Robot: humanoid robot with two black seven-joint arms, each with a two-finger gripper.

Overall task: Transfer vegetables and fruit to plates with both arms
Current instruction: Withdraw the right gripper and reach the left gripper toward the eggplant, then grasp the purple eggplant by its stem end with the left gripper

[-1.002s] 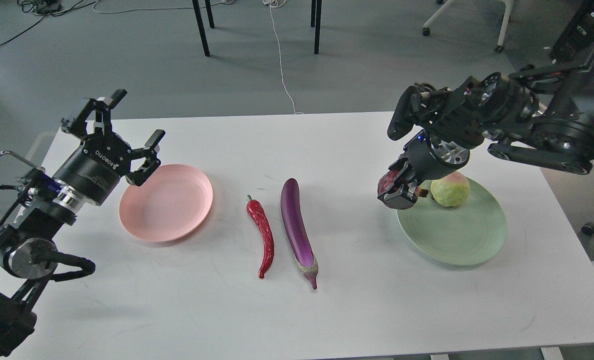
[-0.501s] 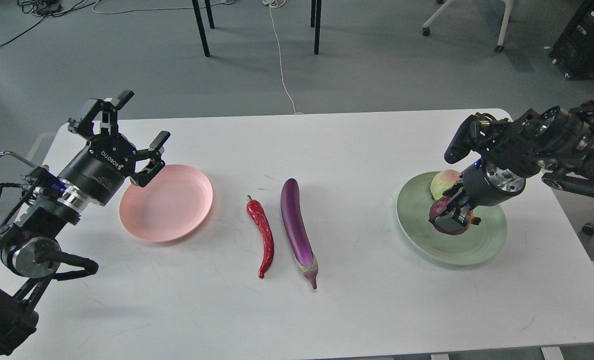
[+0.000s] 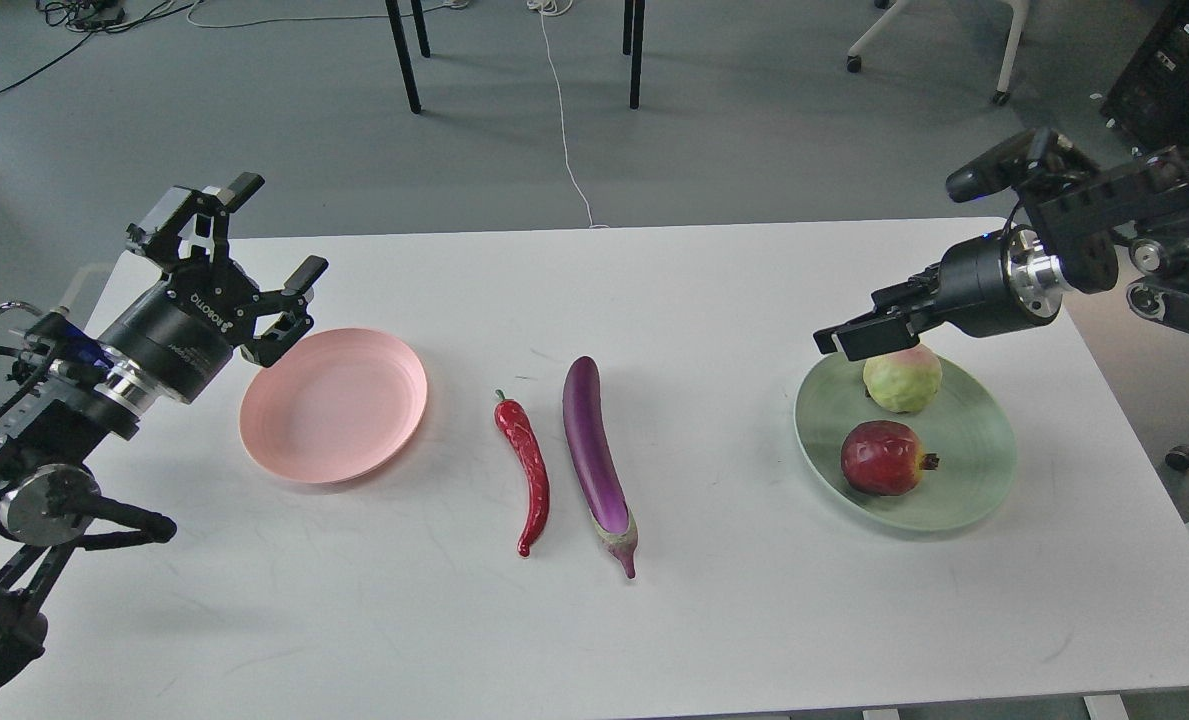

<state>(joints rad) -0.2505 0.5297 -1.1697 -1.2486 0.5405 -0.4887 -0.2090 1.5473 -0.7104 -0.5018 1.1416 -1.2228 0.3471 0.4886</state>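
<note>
- Half a second ago the right gripper (image 3: 847,338) was low over the green plate (image 3: 984,490) with the pomegranate (image 3: 884,458) between its fingers; now the pomegranate lies on that plate by itself, crown pointing right, and the gripper has lifted back to hang above the plate's far rim.
- The right gripper is empty; seen side-on, I cannot tell how far apart its fingers stand.
- The yellow-green fruit (image 3: 902,380) sits behind the pomegranate on the same plate, close but apart.
- The left gripper (image 3: 254,270) has barely shifted: spread wide, holding nothing, above the desk (image 3: 714,290) just left of the bare pink plate (image 3: 334,405).
- The chili pepper (image 3: 525,470) and eggplant (image 3: 596,465) lie side by side mid-desk, near each other, not touching.
- Risks, as I judge them: the two vegetables lie so close that fingers closing on one may nudge the other; both are glossy and slender, so an off-centre pinch could let one swing or slip before it reaches the pink plate.
</note>
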